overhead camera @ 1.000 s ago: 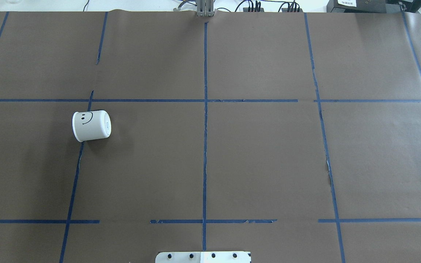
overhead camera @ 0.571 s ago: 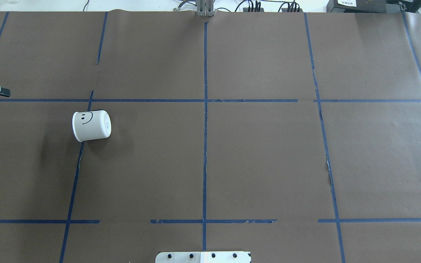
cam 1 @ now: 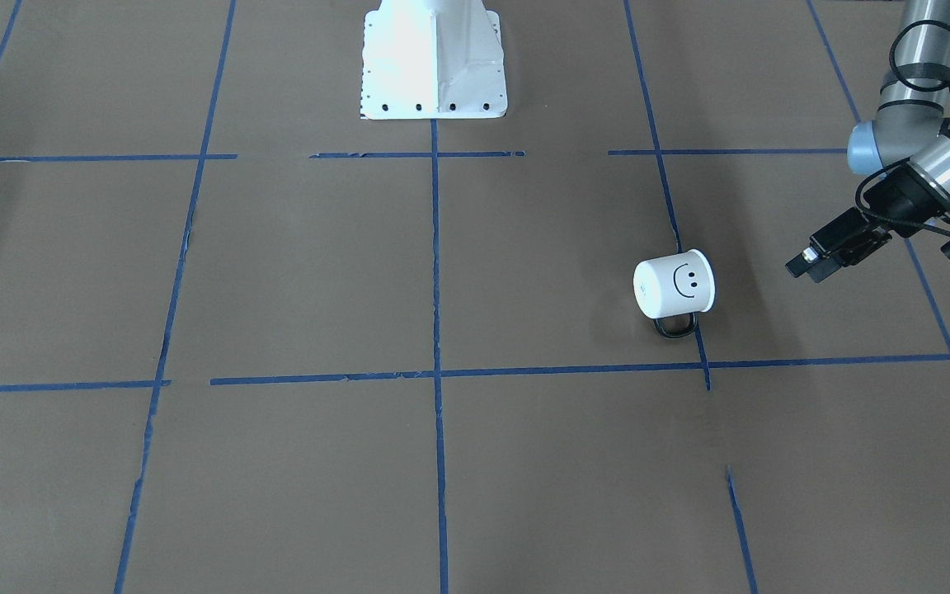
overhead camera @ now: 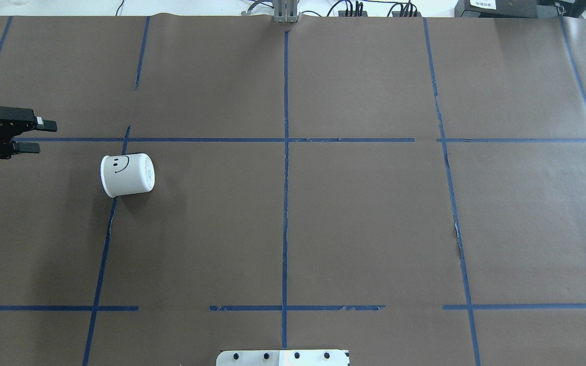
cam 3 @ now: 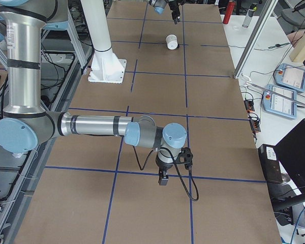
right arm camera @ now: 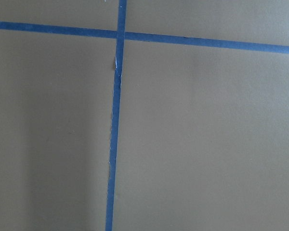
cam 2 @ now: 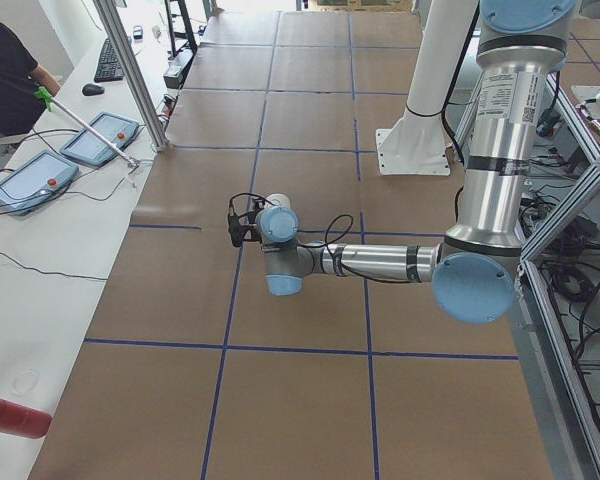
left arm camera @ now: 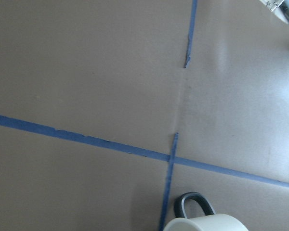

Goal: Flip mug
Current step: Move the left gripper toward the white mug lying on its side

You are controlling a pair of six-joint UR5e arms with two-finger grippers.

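The white mug (overhead camera: pixel 127 175) with a black smiley face lies on its side in the left half of the table, base toward the table's middle. The front view shows it (cam 1: pixel 674 285) with its black loop handle (cam 1: pixel 674 327) flat on the paper, on the side away from the robot. My left gripper (overhead camera: pixel 42 135) is open and empty, apart from the mug, to its left and slightly farther back; the front view shows this gripper too (cam 1: pixel 805 266). The left wrist view catches the mug's edge (left arm camera: pixel 207 224). My right gripper (cam 3: pixel 162 179) shows only in the exterior right view; I cannot tell its state.
Brown paper (overhead camera: pixel 364 218) with blue tape grid lines covers the table. The robot's white base (cam 1: pixel 432 58) stands at the near-middle edge. An operator (cam 2: pixel 5 75) and tablets sit at a side table beyond the far edge.
My left gripper has come in from the view's left edge and moved right toward the mug. The mug has not moved.
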